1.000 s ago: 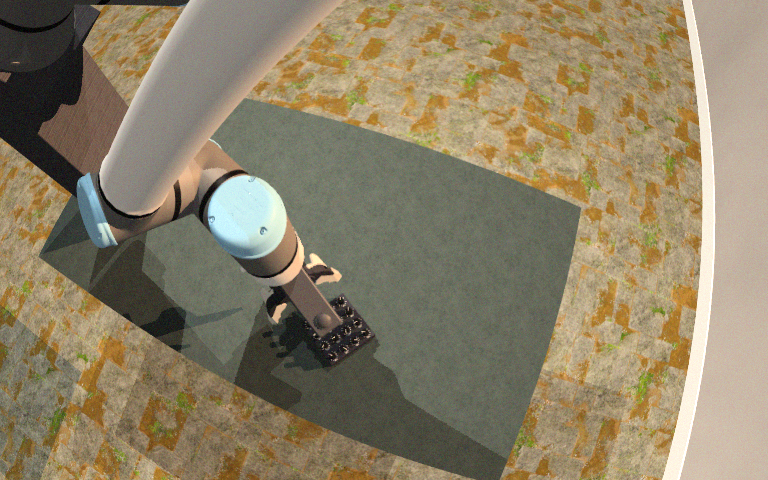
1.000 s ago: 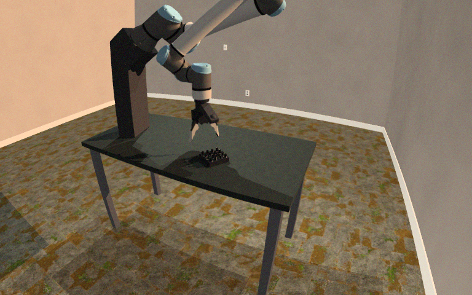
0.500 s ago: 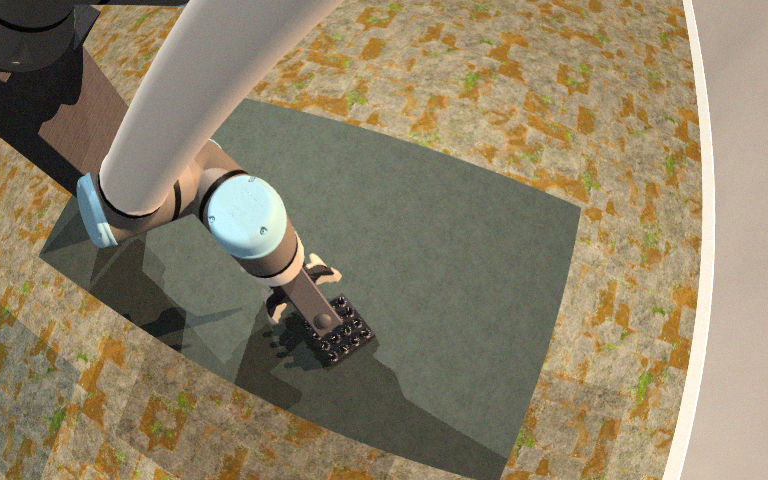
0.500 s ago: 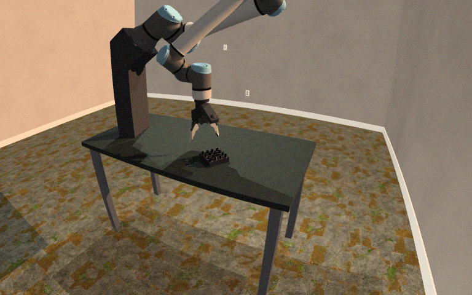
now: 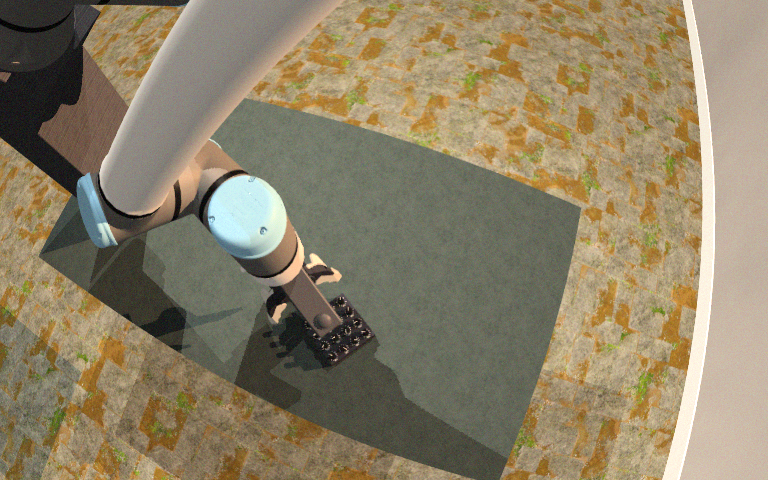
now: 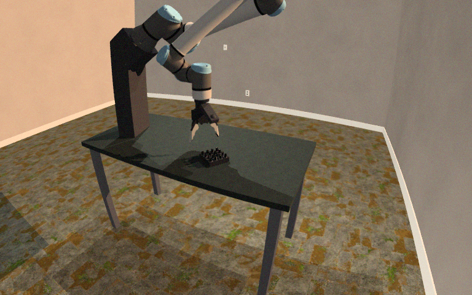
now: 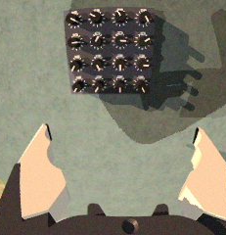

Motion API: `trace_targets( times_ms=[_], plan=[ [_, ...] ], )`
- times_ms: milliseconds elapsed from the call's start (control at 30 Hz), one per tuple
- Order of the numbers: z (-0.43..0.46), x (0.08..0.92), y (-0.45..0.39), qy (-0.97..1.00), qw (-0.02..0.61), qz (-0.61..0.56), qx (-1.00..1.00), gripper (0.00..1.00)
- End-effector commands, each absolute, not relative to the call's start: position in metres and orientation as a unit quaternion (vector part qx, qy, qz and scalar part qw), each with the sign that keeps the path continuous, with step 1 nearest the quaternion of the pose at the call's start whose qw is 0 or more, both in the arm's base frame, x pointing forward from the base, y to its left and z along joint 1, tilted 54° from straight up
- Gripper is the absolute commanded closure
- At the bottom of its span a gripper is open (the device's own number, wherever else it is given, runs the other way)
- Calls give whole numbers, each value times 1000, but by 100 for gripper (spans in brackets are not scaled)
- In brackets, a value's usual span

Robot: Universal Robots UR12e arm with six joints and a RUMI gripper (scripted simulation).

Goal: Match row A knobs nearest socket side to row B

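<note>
The claw [image 7: 119, 147] is spread fully wide and grips nothing, its two pale fingers at the lower corners of the wrist view, touching nothing. The knob box [image 7: 112, 51] sits on the dark counter [image 6: 268, 164] at upper centre, well clear of the fingertips

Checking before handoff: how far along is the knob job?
Nothing looks done yet. The gripper is open and empty, above the table and clear of the knob box; no knob is touched. In hand: the approach. Left: turning all four row A knobs. Which row is A cannot be told here.
</note>
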State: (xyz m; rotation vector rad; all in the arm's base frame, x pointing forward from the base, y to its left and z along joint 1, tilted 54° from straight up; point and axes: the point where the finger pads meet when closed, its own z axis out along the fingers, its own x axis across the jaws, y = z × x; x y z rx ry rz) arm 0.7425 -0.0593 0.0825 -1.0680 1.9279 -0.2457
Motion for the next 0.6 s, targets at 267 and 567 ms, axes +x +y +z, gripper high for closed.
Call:
trace_targets(
  times_ms=[267, 567],
  plan=[
    [83, 742, -59, 778, 446, -99, -431, 0],
    [83, 742, -60, 777, 445, -101, -434, 0]
  ],
)
